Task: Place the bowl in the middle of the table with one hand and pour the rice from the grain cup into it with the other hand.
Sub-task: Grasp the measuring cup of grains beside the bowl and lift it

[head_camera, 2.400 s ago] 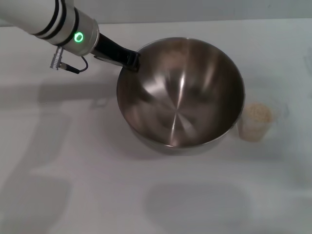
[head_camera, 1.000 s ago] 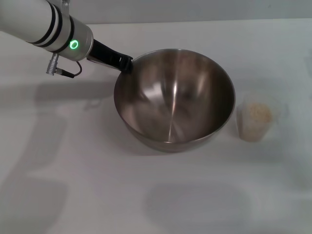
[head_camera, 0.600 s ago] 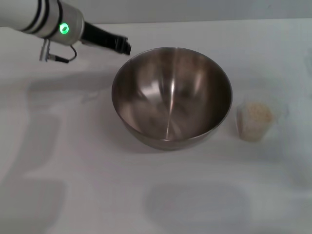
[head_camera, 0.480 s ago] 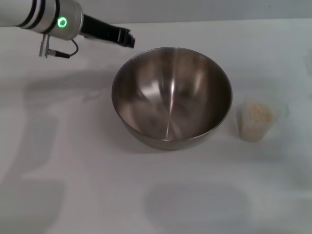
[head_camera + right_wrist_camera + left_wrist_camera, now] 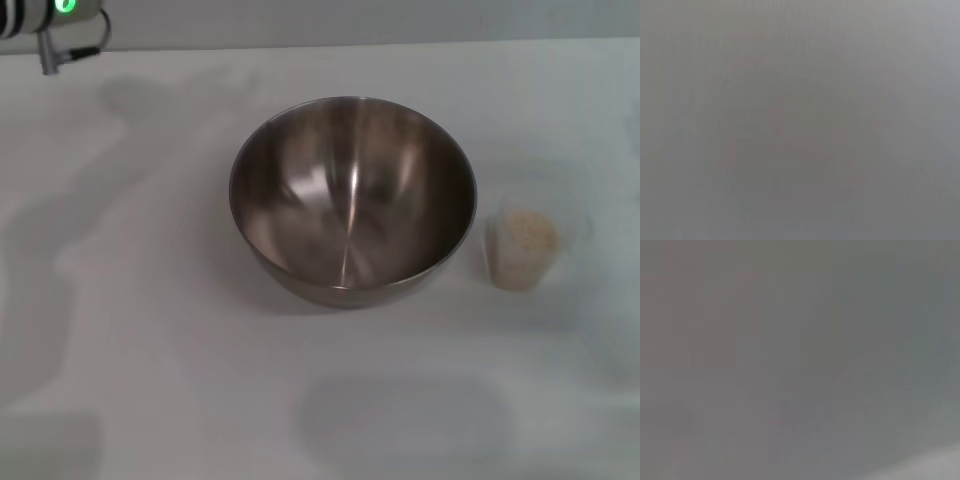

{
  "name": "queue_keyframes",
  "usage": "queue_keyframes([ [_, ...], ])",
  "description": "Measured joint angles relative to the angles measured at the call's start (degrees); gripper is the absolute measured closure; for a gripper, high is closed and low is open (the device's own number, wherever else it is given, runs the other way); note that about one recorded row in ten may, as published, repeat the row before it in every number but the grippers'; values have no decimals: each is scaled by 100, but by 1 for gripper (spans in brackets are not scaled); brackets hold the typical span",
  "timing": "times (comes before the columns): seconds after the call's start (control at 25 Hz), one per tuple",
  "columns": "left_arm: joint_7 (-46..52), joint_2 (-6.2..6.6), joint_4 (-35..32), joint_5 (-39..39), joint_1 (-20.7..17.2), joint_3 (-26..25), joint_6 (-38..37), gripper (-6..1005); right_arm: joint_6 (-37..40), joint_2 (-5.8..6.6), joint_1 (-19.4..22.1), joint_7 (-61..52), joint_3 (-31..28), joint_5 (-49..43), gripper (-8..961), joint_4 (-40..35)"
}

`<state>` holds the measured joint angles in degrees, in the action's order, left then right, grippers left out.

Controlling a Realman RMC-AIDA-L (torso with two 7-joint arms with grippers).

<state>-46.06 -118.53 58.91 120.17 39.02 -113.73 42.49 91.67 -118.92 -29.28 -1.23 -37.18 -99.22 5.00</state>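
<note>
The steel bowl point(image 5: 352, 198) stands upright on the white table point(image 5: 150, 330), near the middle in the head view, with nothing inside it. Just to its right stands the clear grain cup point(image 5: 523, 248), upright, with pale rice point(image 5: 527, 231) heaped in it. Cup and bowl do not touch. Only the wrist end of my left arm point(image 5: 45, 18) shows, at the far left corner; its fingers are out of the picture. My right arm does not show in the head view. Both wrist views show only plain grey.
White tabletop stretches bare to the left of the bowl and along the front. The table's far edge point(image 5: 400, 42) runs across the top of the head view.
My left gripper let go of the bowl's far left rim, then pulled back up and left until it left the view. The bowl settled level; the cup stayed put.
</note>
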Motion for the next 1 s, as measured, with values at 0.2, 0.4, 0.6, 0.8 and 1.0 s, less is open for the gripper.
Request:
queue_keyframes([
  [0.2, -1109, -1, 336, -756, -648, 676, -2188, 607, 8, 10, 1, 0, 0, 0, 201, -18],
  [0.4, -1650, 23, 855, -472, -1249, 2016, -4932, 572, -2, 18, 6, 0, 0, 0, 202, -78],
  [0.6, -1486, 9, 368, 757, -1555, 3533, -8186, 572, -6, 18, 15, 0, 0, 2, 201, -107],
  [0.8, 251, 8, -617, 1266, -1526, 4333, -9966, 569, -36, 11, 27, 0, -11, 22, 201, -104],
  [1.0, 3088, 36, -1078, 1809, -1695, 4394, -10109, 567, -140, -4, 44, 0, -33, 28, 202, -58],
])
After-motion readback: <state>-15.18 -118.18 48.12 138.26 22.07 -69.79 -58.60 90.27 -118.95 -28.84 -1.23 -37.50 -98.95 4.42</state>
